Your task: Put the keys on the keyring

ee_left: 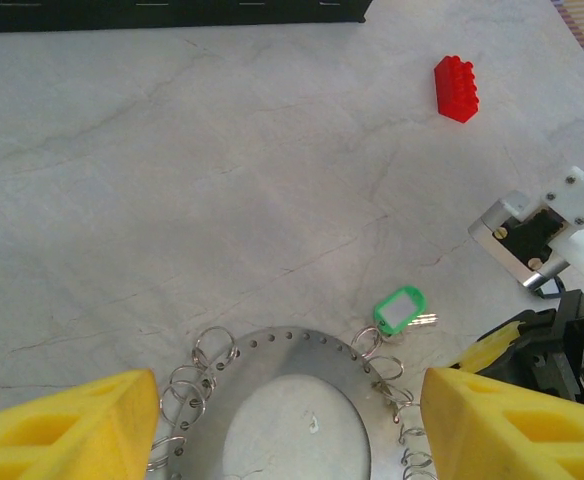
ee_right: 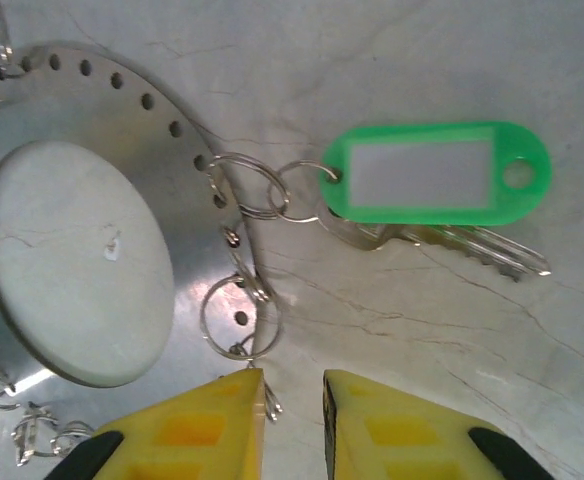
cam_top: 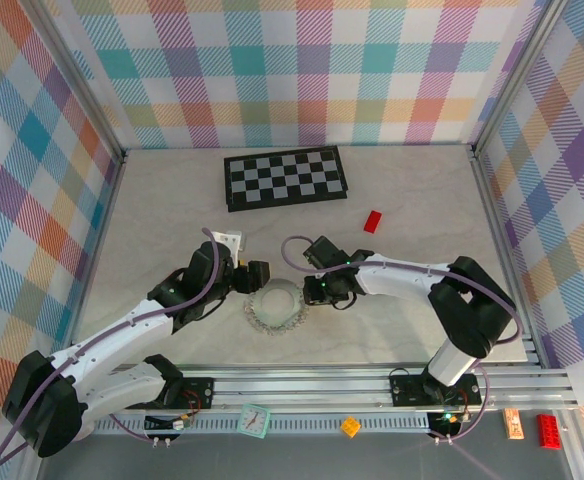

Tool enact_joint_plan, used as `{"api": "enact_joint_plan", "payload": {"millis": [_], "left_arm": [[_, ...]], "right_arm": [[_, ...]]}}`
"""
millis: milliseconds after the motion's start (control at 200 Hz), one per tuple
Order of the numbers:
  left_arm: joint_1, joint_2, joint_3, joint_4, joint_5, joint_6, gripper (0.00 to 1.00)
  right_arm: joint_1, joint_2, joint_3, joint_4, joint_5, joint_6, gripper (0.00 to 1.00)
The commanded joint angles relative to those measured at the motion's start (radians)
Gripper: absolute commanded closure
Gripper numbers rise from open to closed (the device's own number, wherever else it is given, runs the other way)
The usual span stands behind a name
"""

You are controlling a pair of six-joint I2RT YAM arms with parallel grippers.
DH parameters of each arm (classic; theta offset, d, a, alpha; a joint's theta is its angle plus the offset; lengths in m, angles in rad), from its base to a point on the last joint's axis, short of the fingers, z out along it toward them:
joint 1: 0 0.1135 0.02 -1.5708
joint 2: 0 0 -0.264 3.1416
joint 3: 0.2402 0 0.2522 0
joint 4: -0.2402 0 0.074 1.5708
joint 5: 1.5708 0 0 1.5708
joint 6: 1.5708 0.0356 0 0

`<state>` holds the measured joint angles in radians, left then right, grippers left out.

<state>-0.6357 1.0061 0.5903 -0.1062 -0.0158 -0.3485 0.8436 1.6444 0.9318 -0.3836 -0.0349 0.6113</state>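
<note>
The keyring [cam_top: 274,306] lies flat on the table between the two arms, a grey metal disc with a big hole and wire loops round its rim. A silver key with a green head [ee_right: 437,174] lies beside its rim, its small split ring hooked through one of the rim's loops [ee_right: 244,186]. My right gripper [ee_right: 292,420] hovers just short of that rim [ee_right: 187,290], its yellow jaws a narrow gap apart over bare table, a wire loop by the left finger. My left gripper [ee_left: 292,400] stands wide open high above the table at the keyring's back-left edge, holding nothing.
A black-and-white chequered board [cam_top: 285,177] lies at the back of the table. A small red block [cam_top: 373,221] sits behind the right arm, also seen in the left wrist view [ee_left: 456,88]. The right gripper [cam_top: 324,292] and left gripper [cam_top: 260,283] crowd the ring.
</note>
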Motion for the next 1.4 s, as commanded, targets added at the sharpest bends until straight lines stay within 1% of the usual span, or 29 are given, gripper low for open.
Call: {"api": "enact_joint_plan", "payload": {"millis": [0,75,175,360,485,655,765,890,985,1205,1395], "left_arm": [[0.008,0.003,0.011,-0.008,0.007,-0.012,0.31],[0.008,0.011,0.014,-0.003,0.010,-0.012,0.32],[0.008,0.014,0.018,-0.004,0.013,-0.013,0.32],[0.008,0.008,0.022,-0.010,0.011,-0.010,0.33],[0.008,0.009,0.026,-0.015,0.013,-0.009,0.33],[0.008,0.013,0.022,-0.013,0.016,-0.011,0.33],[0.009,0.015,0.017,-0.011,0.023,-0.018,0.33],[0.008,0.017,0.009,-0.003,0.033,-0.028,0.33],[0.008,0.018,0.008,0.000,0.037,-0.031,0.34],[0.008,0.014,0.009,-0.006,0.036,-0.034,0.34],[0.008,0.016,0.009,-0.006,0.036,-0.036,0.34]], "right_arm": [[-0.001,0.020,0.027,-0.054,-0.020,-0.066,0.77],[-0.001,0.052,0.045,-0.073,-0.054,-0.086,0.78],[-0.001,0.053,0.038,-0.042,-0.091,-0.087,0.78],[-0.001,0.064,0.044,-0.032,-0.109,-0.091,0.80],[-0.001,0.041,0.033,-0.006,-0.143,-0.086,0.76],[-0.001,-0.042,-0.011,0.039,-0.140,-0.106,0.70],[-0.006,-0.075,-0.040,0.045,-0.133,-0.145,0.66],[-0.012,-0.064,-0.039,0.046,-0.178,-0.171,0.67],[-0.012,-0.042,-0.035,0.061,-0.222,-0.159,0.68],[-0.012,-0.011,-0.035,0.060,-0.191,-0.126,0.75],[-0.012,0.010,-0.037,0.070,-0.214,-0.119,0.75]]}}
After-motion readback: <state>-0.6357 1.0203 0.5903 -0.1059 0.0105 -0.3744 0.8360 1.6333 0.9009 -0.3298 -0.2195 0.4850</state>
